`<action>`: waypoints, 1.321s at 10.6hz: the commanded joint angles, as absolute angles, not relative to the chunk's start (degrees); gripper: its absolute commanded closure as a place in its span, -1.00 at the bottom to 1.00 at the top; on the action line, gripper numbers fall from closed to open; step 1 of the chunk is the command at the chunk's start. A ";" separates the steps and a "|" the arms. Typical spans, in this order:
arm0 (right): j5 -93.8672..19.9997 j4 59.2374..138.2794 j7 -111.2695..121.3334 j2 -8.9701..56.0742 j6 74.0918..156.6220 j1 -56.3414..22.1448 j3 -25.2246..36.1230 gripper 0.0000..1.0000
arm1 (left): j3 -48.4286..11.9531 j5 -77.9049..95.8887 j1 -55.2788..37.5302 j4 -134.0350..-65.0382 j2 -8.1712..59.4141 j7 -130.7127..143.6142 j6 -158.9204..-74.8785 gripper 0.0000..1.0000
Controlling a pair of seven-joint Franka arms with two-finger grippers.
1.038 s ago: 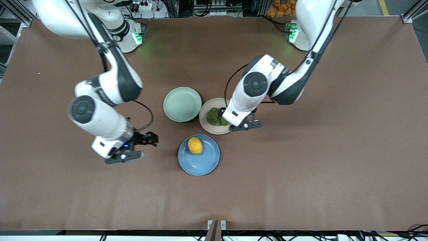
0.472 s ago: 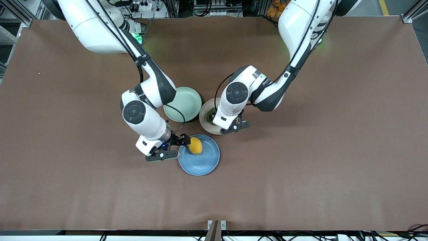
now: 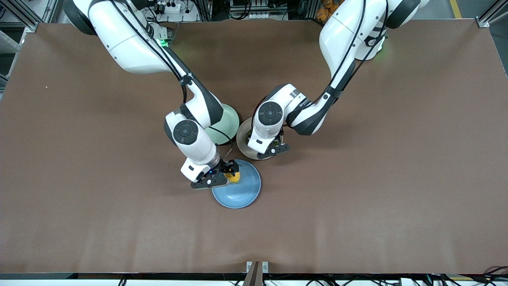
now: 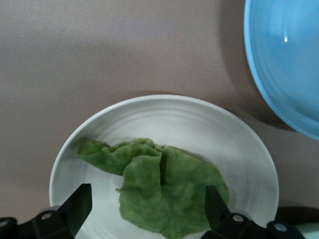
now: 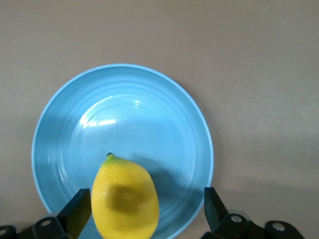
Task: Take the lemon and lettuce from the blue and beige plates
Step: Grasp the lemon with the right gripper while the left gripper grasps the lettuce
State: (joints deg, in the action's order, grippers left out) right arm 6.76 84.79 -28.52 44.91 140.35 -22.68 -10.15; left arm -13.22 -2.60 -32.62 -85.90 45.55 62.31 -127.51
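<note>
The lemon point(image 5: 124, 199) lies on the blue plate point(image 5: 139, 119). My right gripper point(image 5: 147, 209) is open, low over that plate, with the lemon between its fingers, closer to one finger point(image 5: 79, 206). In the front view the right gripper point(image 3: 228, 172) covers most of the lemon point(image 3: 235, 178) on the blue plate point(image 3: 244, 192). The lettuce point(image 4: 164, 194) lies on the beige plate point(image 4: 199, 124). My left gripper point(image 4: 147, 209) is open, its fingers on either side of the leaf. In the front view the left gripper point(image 3: 264, 147) hides the lettuce over the beige plate point(image 3: 243, 143).
A mint-green plate point(image 3: 229, 119) sits beside the beige plate, toward the right arm's end, partly under the right arm. The blue plate's rim point(image 4: 284, 64) lies close to the beige plate. Brown tabletop point(image 3: 357, 198) surrounds the three plates.
My right gripper has swung in from the bare table to the blue plate and now straddles the lemon. My left gripper has shifted farther over the beige plate, covering the lettuce in the front view.
</note>
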 commanded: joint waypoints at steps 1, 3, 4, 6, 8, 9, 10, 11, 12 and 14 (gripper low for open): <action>9.14 83.76 -32.25 47.45 141.94 -23.73 -10.81 -1.00 | -12.66 -5.00 -33.92 -84.64 47.28 65.47 -130.24 -1.00; 13.77 83.76 -36.97 48.25 142.47 -23.91 -11.42 -1.00 | -12.66 -6.06 -33.93 -84.55 48.16 66.44 -131.48 -1.00; 15.71 83.76 -38.57 48.77 142.47 -23.82 -12.47 -1.00 | -12.66 -6.15 -34.01 -84.55 48.60 66.53 -132.09 -1.00; 16.70 83.76 -38.41 48.95 142.38 -23.64 -12.66 -0.54 | -12.66 -6.15 -34.10 -84.55 49.04 66.53 -133.41 -1.00; 16.79 83.85 -38.23 48.96 142.03 -23.47 -12.74 0.19 | -12.22 -7.02 -34.36 -84.64 49.04 66.62 -133.77 -1.00; 16.79 83.76 -38.23 48.96 141.94 -23.38 -12.74 0.30 | -11.52 -7.12 -34.89 -84.64 49.04 68.10 -133.94 -0.16; 16.79 83.76 -38.23 48.96 141.86 -23.20 -12.74 0.48 | -11.43 -7.29 -34.98 -84.64 49.04 69.59 -134.03 0.71; 16.79 83.67 -38.23 48.87 141.59 -23.12 -12.83 0.55 | -11.43 -7.38 -34.98 -84.64 48.96 69.87 -133.95 1.00; 16.70 83.67 -38.15 48.52 141.24 -22.94 -12.92 0.63 | -11.43 -7.38 -34.98 -84.73 48.87 69.96 -133.95 1.00; 16.70 83.15 -37.88 47.38 135.99 -20.76 -15.28 0.66 | -11.51 -7.47 -34.98 -84.90 48.34 70.05 -133.86 1.00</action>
